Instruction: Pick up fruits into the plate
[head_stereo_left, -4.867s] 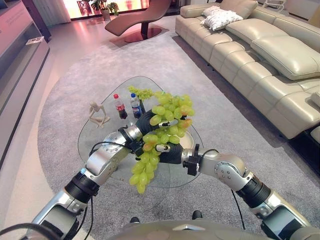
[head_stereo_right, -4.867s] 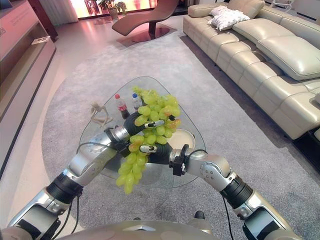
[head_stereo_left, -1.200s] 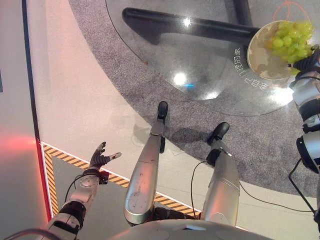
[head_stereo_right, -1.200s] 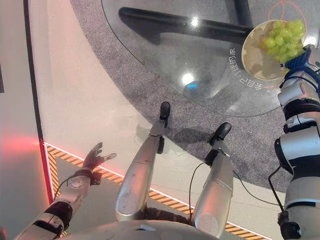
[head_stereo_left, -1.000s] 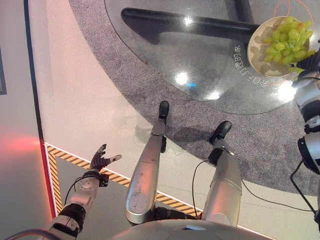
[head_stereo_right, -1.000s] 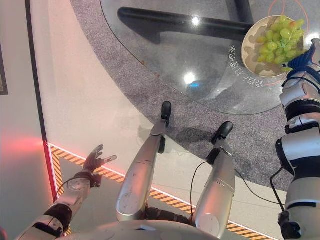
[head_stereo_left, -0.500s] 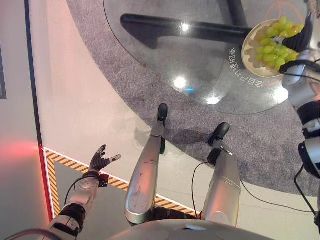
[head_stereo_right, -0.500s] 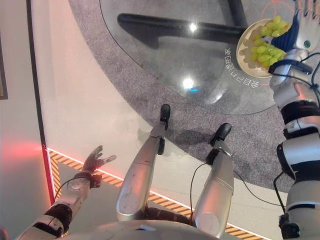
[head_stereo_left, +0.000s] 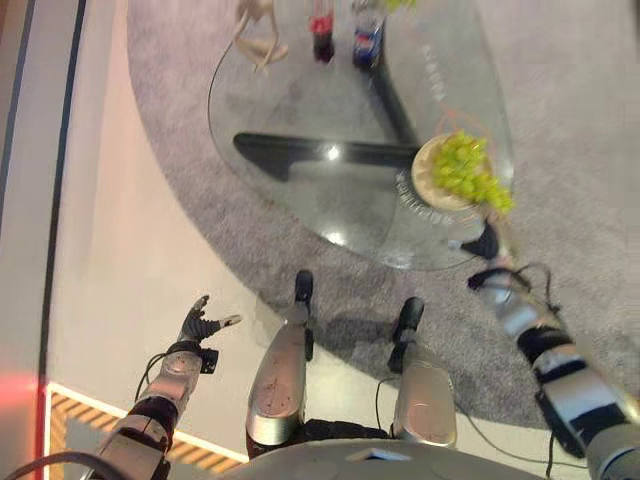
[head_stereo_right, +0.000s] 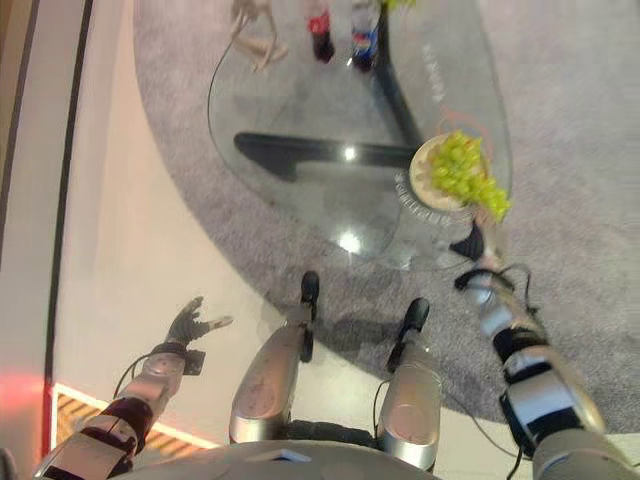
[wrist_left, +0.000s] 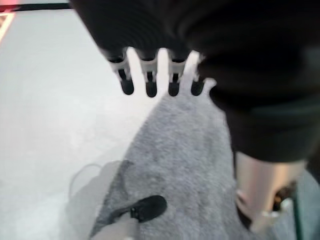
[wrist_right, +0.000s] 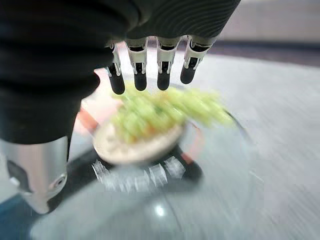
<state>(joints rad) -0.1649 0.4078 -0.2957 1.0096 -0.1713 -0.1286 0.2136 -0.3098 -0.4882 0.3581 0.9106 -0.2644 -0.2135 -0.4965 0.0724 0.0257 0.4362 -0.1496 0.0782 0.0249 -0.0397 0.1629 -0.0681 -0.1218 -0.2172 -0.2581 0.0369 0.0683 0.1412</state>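
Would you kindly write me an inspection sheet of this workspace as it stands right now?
Surface: rounded clear glass table on a dark base, standing on a grey carpet.
Job's things: bunch of green grapes lies in the round cream plate near the table's edge, part of the bunch hanging over the rim.
Clutter: two small drink bottles and a pale figurine on the table's far side.
Hands: right hand open, fingers straight, apart from the grapes; left hand open, low over the pale floor, holding nothing.
Cables: thin black cable trailing across the floor beside the robot's right leg.
Surroundings: striped hazard tape on the floor.
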